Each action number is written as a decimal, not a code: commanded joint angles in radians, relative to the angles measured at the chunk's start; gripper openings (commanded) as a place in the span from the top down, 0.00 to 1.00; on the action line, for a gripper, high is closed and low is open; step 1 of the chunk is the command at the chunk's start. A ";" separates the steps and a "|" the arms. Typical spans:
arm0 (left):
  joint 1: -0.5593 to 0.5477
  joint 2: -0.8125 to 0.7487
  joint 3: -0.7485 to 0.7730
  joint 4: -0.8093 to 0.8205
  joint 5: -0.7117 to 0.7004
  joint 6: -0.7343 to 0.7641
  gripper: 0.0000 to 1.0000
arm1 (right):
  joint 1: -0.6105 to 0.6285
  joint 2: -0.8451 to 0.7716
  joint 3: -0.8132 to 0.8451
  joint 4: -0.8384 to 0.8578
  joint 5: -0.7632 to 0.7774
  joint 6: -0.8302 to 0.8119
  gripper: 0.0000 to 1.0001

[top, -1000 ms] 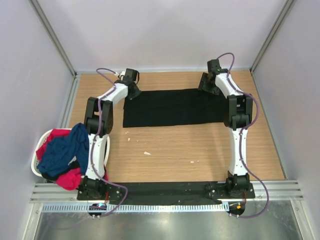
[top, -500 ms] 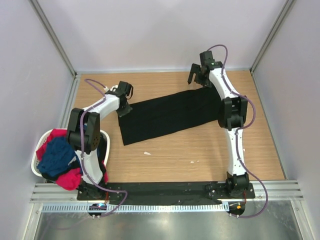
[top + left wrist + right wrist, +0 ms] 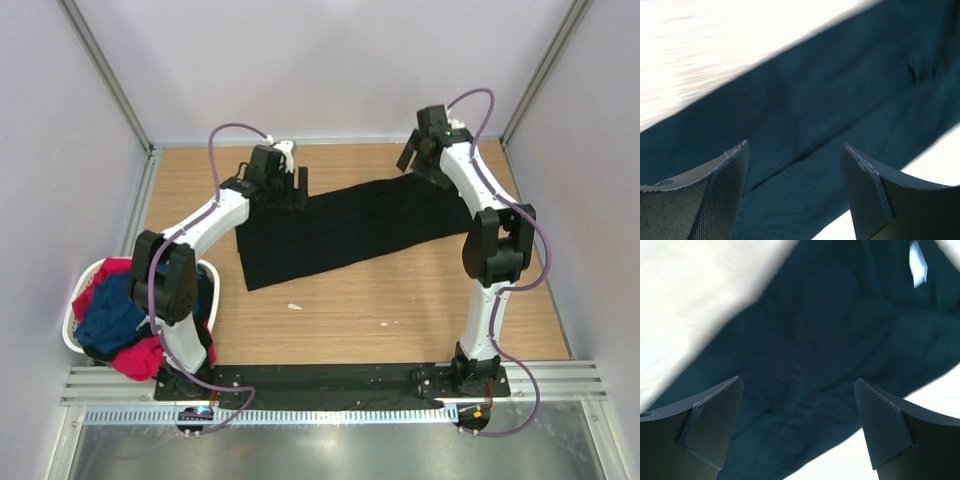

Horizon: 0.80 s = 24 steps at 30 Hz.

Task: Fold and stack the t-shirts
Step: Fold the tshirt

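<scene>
A large black t-shirt (image 3: 340,225) lies folded into a long strip, slanting across the far half of the table. My left gripper (image 3: 290,192) hovers over its far left end, open with nothing between the fingers. In the left wrist view the open gripper (image 3: 795,150) shows dark cloth (image 3: 830,100) and some bare table beneath it. My right gripper (image 3: 412,160) is open above the strip's far right end. The right wrist view has the gripper (image 3: 797,382) over rumpled black cloth (image 3: 815,330) with a small light-blue mark (image 3: 917,257). A navy t-shirt (image 3: 110,315) and a red-pink one (image 3: 135,358) sit in the basket.
A white laundry basket (image 3: 72,322) stands at the near left, beside the left arm's base. Small white scraps (image 3: 294,306) lie on the wooden table (image 3: 400,300) in front of the black shirt. Grey walls close in the table on three sides.
The left gripper dragged the shirt's left end nearer, slanting the strip, then opened and rose. The right gripper opened wider and shifted slightly.
</scene>
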 commanded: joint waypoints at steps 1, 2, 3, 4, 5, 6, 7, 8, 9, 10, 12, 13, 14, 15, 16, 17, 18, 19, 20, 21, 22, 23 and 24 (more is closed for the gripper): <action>-0.006 0.075 -0.007 0.060 0.147 0.120 0.25 | -0.003 0.010 -0.157 0.061 0.067 0.118 0.00; -0.005 0.089 -0.007 0.060 0.141 0.118 0.25 | -0.005 0.013 -0.174 0.099 0.072 0.127 0.00; -0.005 0.100 -0.010 0.059 0.135 0.112 0.25 | -0.008 0.022 -0.189 0.112 0.070 0.136 0.00; -0.006 0.124 -0.011 0.060 0.126 0.103 0.25 | -0.006 0.048 -0.187 0.119 0.067 0.138 0.00; -0.011 0.132 -0.014 0.057 0.114 0.092 0.25 | -0.006 0.068 -0.179 0.129 0.058 0.136 0.00; -0.012 0.143 -0.020 0.057 0.104 0.083 0.25 | -0.006 0.087 -0.150 0.127 0.050 0.135 0.00; -0.017 0.161 -0.034 0.056 0.101 0.078 0.25 | -0.006 0.128 -0.135 0.121 0.049 0.133 0.01; -0.034 0.169 -0.039 0.043 0.072 0.074 0.25 | -0.005 0.144 -0.124 0.123 0.046 0.135 0.00; -0.043 0.176 -0.042 0.030 0.054 0.072 0.25 | -0.006 0.157 -0.108 0.126 0.049 0.135 0.00; -0.052 0.181 -0.048 0.019 0.034 0.074 0.25 | -0.006 0.176 -0.101 0.129 0.055 0.132 0.00; -0.077 0.196 -0.062 -0.006 -0.018 0.060 0.25 | -0.006 0.216 -0.087 0.139 0.070 0.129 0.00; -0.083 0.202 -0.068 -0.009 -0.027 0.052 0.25 | -0.008 0.225 -0.081 0.144 0.070 0.122 0.00; -0.094 0.216 -0.083 -0.018 -0.038 0.026 0.25 | -0.008 0.248 -0.078 0.159 0.067 0.118 0.00; -0.098 0.222 -0.091 -0.024 -0.046 0.015 0.26 | -0.008 0.257 -0.075 0.166 0.066 0.113 0.00; -0.104 0.227 -0.099 -0.036 -0.078 0.003 0.27 | -0.008 0.265 -0.072 0.173 0.061 0.106 0.00; -0.118 0.235 -0.112 -0.043 -0.099 -0.014 0.27 | -0.008 0.285 -0.065 0.173 0.059 0.099 0.00; -0.127 0.238 -0.118 -0.049 -0.133 -0.020 0.27 | -0.008 0.292 -0.053 0.173 0.055 0.096 0.00; -0.135 0.242 -0.122 -0.073 -0.153 -0.027 0.28 | -0.008 0.300 -0.047 0.173 0.055 0.093 0.00; -0.150 0.250 -0.123 -0.088 -0.172 -0.037 0.28 | -0.009 0.305 -0.044 0.172 0.049 0.089 0.00; -0.158 0.252 -0.125 -0.101 -0.181 -0.038 0.29 | -0.008 0.306 -0.045 0.172 0.043 0.090 0.00; -0.176 0.250 -0.129 -0.119 -0.185 -0.046 0.29 | -0.006 0.303 -0.055 0.187 0.021 0.092 0.00; -0.187 0.242 -0.144 -0.127 -0.187 -0.052 0.30 | -0.005 0.299 -0.082 0.201 0.012 0.093 0.00; -0.201 0.233 -0.152 -0.132 -0.179 -0.067 0.31 | -0.003 0.291 -0.097 0.218 0.004 0.093 0.00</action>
